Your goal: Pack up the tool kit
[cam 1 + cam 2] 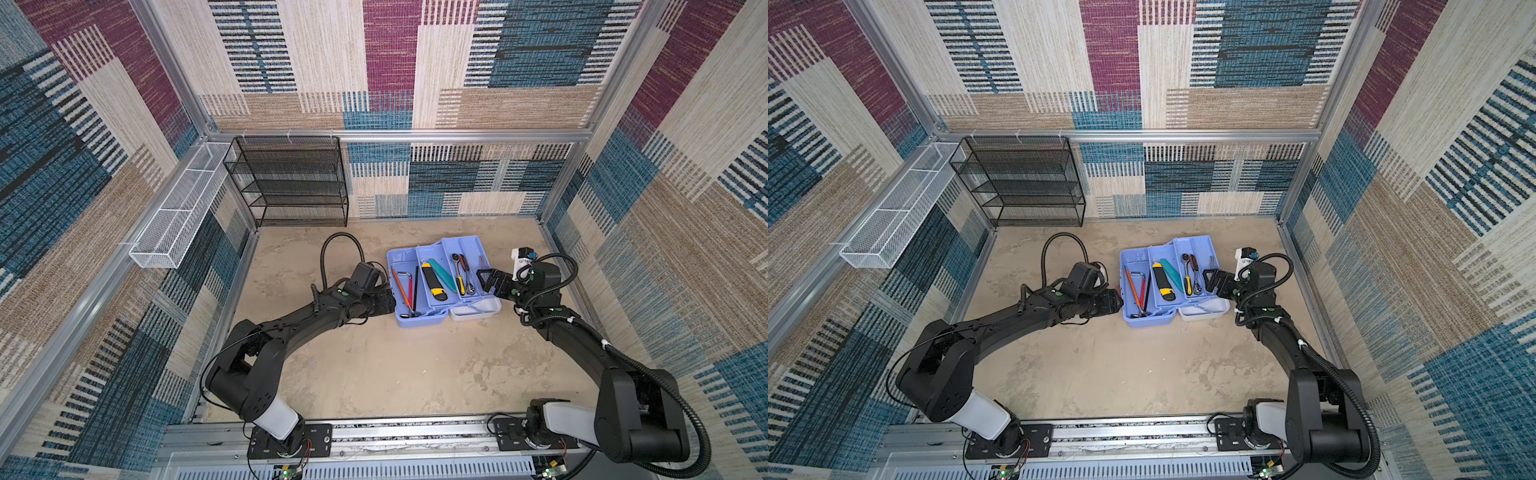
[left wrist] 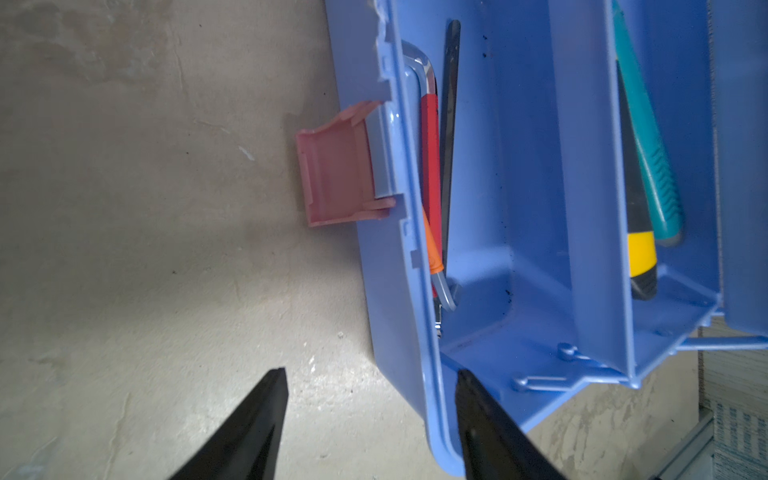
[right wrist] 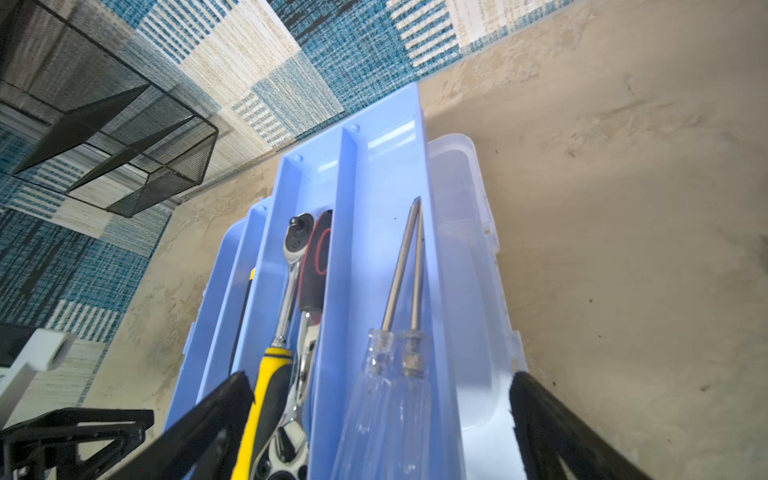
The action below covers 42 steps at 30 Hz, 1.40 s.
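The tool kit (image 1: 419,322) (image 1: 1148,322) lies open on the floor, its light blue base and fold-out trays (image 3: 374,174) spread out. The white lid (image 1: 478,311) lies folded back on the right. A utility knife (image 1: 432,282), a ratchet (image 3: 291,266), two clear-handled screwdrivers (image 3: 399,332) and hex keys (image 2: 428,166) lie inside. The pink latch (image 2: 332,166) hangs from the base's left wall. My left gripper (image 1: 390,301) (image 2: 372,371) is open and straddles that wall near a corner. My right gripper (image 1: 482,282) (image 3: 380,374) is open over the screwdriver tray.
A black wire-mesh shelf rack (image 1: 291,183) stands at the back left. A white wire-mesh basket (image 1: 174,216) hangs on the left wall. Patterned walls enclose the floor on three sides, and an aluminium rail (image 1: 374,432) runs along the front.
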Available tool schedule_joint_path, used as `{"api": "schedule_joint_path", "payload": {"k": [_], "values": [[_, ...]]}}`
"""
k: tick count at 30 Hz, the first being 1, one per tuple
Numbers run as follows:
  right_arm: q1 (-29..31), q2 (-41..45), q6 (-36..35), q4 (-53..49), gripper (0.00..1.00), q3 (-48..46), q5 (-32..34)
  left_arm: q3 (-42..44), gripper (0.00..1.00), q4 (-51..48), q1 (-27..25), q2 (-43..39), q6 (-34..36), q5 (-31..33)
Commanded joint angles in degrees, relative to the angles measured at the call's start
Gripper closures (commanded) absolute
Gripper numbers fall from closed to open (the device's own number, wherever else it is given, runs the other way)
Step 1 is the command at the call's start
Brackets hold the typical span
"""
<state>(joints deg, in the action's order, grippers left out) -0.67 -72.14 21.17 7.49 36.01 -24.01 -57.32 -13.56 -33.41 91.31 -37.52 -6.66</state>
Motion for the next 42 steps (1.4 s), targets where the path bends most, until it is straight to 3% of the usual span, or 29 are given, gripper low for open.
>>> {"api": "schedule_joint_path", "payload": {"k": [1,25,36,42], "values": [[0.1,-0.3,1.8,4.2,0.04,-0.2,-3.8,-0.7,0.33,2.0,-0.3,0.5,-0.6,-1.0],[0.4,-1.3,5.8,6.1,0.16,0.5,-11.1,-4.2,0.39,4.9,-0.8,6.1,-1.5,-6.9],[3.7,-3.3,6.4,5.1,0.18,3.0,-9.6,-6.6,0.42,4.9,-1.5,8.4,-1.2,-8.5],[3.7,-1.5,3.9,0.8,0.17,4.4,-5.0,-5.7,0.42,4.9,-1.4,7.4,-1.2,-7.7]]}}
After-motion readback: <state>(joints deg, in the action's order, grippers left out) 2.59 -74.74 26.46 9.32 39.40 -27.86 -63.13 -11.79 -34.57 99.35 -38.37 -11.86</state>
